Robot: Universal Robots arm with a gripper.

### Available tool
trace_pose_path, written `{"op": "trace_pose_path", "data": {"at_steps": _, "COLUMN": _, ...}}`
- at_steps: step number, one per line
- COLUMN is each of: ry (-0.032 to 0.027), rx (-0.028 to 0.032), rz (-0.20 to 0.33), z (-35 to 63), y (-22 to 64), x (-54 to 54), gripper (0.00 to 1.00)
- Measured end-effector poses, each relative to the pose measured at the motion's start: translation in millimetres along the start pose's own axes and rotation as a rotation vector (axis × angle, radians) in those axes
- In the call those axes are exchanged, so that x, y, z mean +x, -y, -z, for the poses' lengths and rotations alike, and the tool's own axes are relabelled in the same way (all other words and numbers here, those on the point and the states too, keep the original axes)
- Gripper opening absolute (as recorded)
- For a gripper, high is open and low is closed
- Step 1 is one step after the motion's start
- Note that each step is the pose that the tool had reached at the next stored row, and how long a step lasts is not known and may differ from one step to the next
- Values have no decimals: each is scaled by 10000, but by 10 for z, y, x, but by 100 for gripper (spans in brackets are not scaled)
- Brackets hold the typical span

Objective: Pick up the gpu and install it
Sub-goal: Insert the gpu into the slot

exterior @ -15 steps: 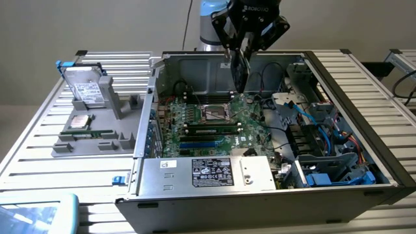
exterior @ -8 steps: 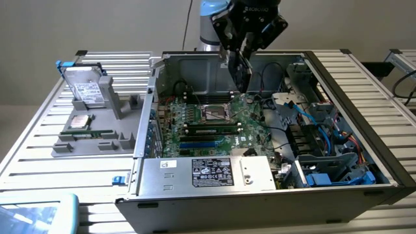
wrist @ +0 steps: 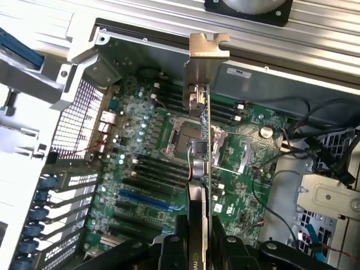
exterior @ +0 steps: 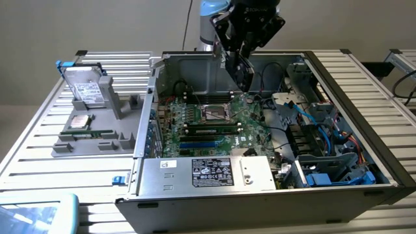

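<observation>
Exterior view: my gripper (exterior: 239,52) is clamped on the gpu (exterior: 241,73), card held on edge over the open case (exterior: 195,73), above the motherboard (exterior: 221,119); wrist view: gpu (wrist: 200,152) seen edge-on between my fingers (wrist: 222,247), over the CPU socket (wrist: 183,138), bracket (wrist: 206,59) towards the case wall.

an open computer case (exterior: 260,209) lay on the slatted table (exterior: 39,163), motherboard (exterior: 215,122) exposed; beside it a grey tray (exterior: 63,147) held a hard drive, a CPU and a RAM stick.
</observation>
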State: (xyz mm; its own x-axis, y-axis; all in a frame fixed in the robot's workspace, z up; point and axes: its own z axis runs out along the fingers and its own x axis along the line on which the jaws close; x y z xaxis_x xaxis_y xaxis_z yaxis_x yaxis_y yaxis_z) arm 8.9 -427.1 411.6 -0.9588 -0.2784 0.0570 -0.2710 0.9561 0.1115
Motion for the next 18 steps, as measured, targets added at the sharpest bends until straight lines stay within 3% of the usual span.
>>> {"op": "trace_pose_path", "data": {"at_steps": 3, "ry": -41, "rx": -24, "rz": 539, "z": -2, "y": 0, "x": 0, "gripper": 27}}
{"op": "trace_pose_path", "data": {"at_steps": 13, "ry": -119, "rx": 88, "rz": 2364, "z": -2, "y": 1, "x": 1, "gripper": 27}}
{"op": "trace_pose_path", "data": {"at_steps": 18, "ry": -197, "rx": 124, "rz": 3266, "z": -3, "y": 0, "x": 0, "gripper": 27}}
